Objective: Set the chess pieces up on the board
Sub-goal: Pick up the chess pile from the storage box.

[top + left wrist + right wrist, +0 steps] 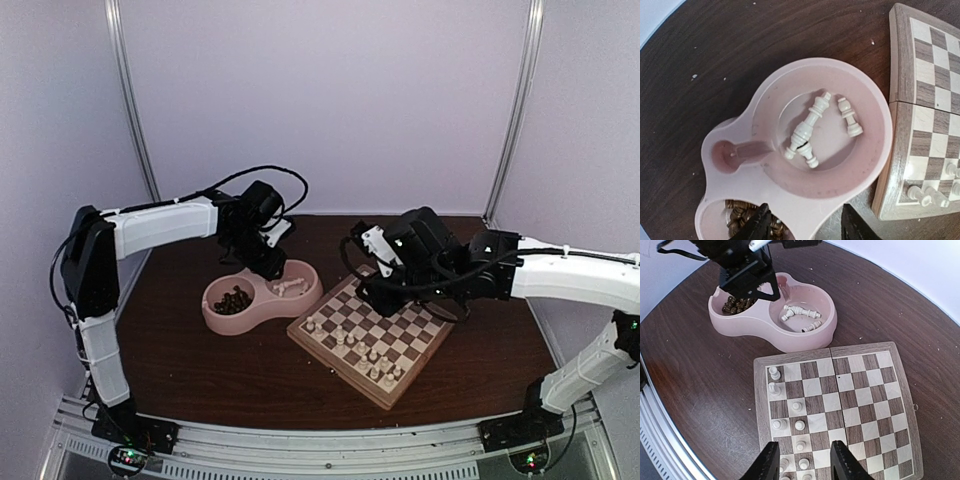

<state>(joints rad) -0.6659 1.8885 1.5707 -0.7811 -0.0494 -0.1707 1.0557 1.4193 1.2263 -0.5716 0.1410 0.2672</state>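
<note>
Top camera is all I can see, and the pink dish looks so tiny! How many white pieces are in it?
Observer: Three or four white pieces, all lying down in one bowl of the dish. Two overlap, so I cannot count exactly.
Operator: Did the left fingers grab one?
Observer: No. The left fingers are apart above the dish, with nothing between them.
Operator: And the right ones?
Observer: The right fingers are apart too and empty, above white pieces standing on the board.
</note>
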